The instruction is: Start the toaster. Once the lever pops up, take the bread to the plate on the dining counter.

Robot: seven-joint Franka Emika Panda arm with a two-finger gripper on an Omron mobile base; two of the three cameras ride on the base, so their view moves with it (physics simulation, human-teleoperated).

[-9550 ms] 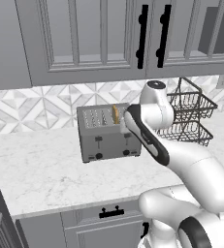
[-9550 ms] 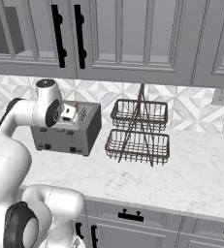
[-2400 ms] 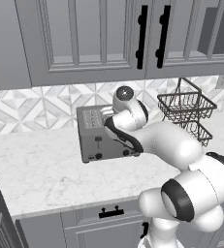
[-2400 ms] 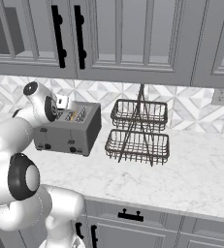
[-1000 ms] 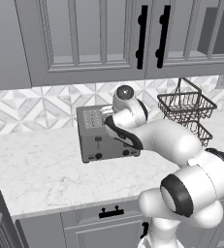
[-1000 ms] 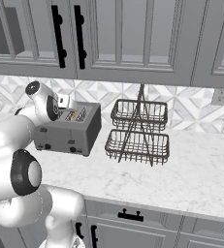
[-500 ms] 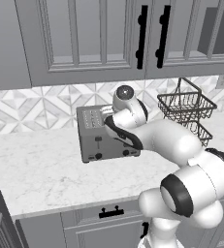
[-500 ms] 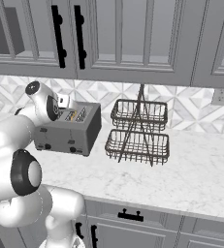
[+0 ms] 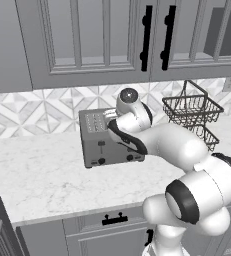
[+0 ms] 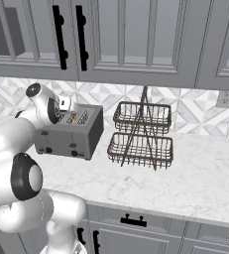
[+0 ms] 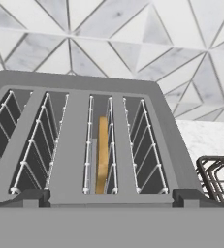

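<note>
1. Grey kitchen cabinets (image 9: 102,40) hang above a white marble counter (image 9: 42,175) backed by a wall of pale triangular tiles (image 10: 195,111).
2. At the middle of the scene, the robot's gripper (image 11: 106,196) sits just above the front edge of the toaster (image 9: 109,140), its two dark fingertips (image 11: 28,197) spread wide apart with nothing between them.
3. Seen from the hand camera, the gripper looks down across four wire-lined slots; the bread (image 11: 102,155), a thin golden slice, stands on edge in the third slot from the left, sunk low inside the guides.
4. From the right base camera, the bread (image 10: 72,119) shows as a small tan sliver in the toaster's top (image 10: 71,131), close beside the robot's hand.
5. Across the toaster's front face, two small dark levers and two black knobs face the room; the left lever sits at the top of its slot.
6. White arm links (image 9: 167,145) curve from the lower right of the left base camera's picture over to the toaster's right end, covering part of it.
7. Just beside the toaster, on the same counter, stands a two-tier black wire basket (image 10: 142,134).
8. Below the counter edge, grey drawer fronts carry black handles (image 9: 112,218).
</note>
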